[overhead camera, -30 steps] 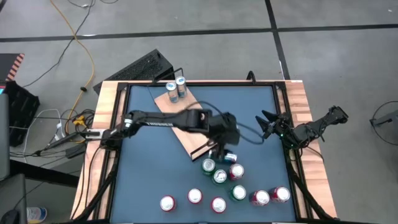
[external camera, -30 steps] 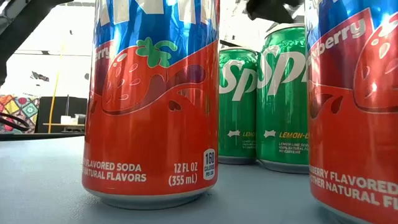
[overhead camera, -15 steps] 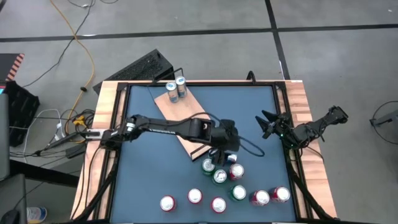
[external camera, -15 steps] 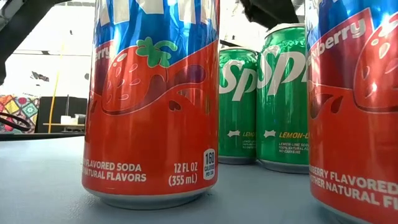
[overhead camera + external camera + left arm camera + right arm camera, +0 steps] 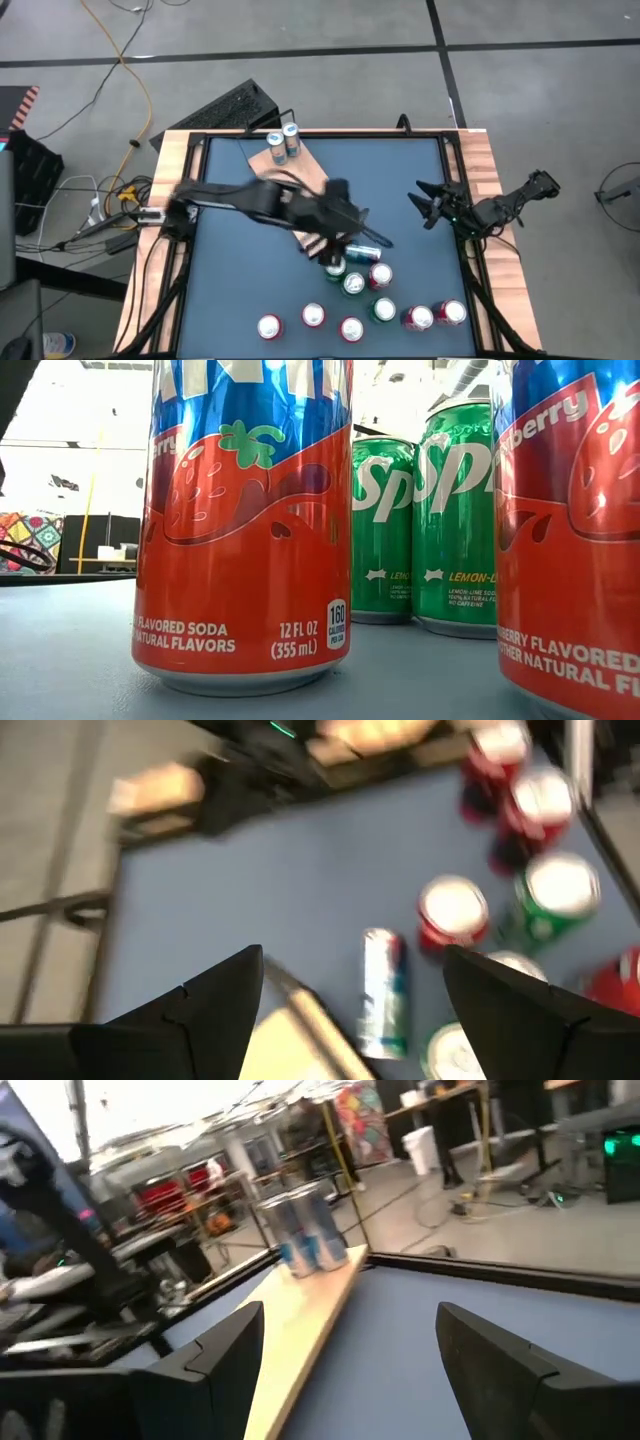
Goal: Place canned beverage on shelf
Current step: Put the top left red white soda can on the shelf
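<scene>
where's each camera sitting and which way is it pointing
High view: overhead, straight down on the table; both arms show, left gripper, right gripper.
Low view: table height, level across past a strawberry soda can; no arm shows.
Left wrist: looks down between open fingers at a lying can.
Right wrist: looks along the shelf.
Shared: the lying can also shows from overhead.

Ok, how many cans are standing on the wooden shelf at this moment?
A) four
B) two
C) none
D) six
B: the high view shows just two silver-blue cans standing side by side at the far end of the shelf; all other cans are on the blue table surface.
</scene>
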Tool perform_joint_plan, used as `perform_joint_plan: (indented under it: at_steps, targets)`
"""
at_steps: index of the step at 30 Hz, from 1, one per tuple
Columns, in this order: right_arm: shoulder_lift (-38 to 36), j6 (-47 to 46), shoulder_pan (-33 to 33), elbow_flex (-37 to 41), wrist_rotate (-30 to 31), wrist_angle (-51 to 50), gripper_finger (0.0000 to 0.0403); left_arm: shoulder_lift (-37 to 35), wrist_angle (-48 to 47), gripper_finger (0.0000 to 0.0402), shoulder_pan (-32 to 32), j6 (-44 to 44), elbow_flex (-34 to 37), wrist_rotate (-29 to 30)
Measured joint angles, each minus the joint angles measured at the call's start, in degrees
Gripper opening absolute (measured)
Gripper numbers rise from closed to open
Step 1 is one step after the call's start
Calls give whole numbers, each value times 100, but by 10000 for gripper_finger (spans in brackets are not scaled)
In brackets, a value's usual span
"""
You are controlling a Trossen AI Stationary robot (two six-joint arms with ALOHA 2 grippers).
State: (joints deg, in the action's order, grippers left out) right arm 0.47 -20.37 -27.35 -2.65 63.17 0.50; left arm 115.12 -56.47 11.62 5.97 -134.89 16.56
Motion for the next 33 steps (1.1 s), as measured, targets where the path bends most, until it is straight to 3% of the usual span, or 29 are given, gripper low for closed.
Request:
perform_joint_plan:
  at_steps: [4,12,17,21,26,33]
  targets:
    - [111,340,2,-337,-43,22,282,-630,-23,293,27,-415,-17,478]
    - [952,1125,2,-1627,-799,-27,282,-1425,-274,293,159,-1112,-7,514]
    - [2028,892,-2,-2523,-1584,-979,282,-1614,-618,293,245,-1286,-4,518]
    - [3143,350,0,-3270,-2609,-2262,282,-1732,-1004,293,284,-1541,0,493]
    - [4473,-35,-4,-4248,-3736,-3123,282,-1864,-1200,293,291,-1897,-2,482]
    - [5894,-64,-307,-5235,-4091,-3703,285,-2103,-1286,293,288,-1737,-2,406]
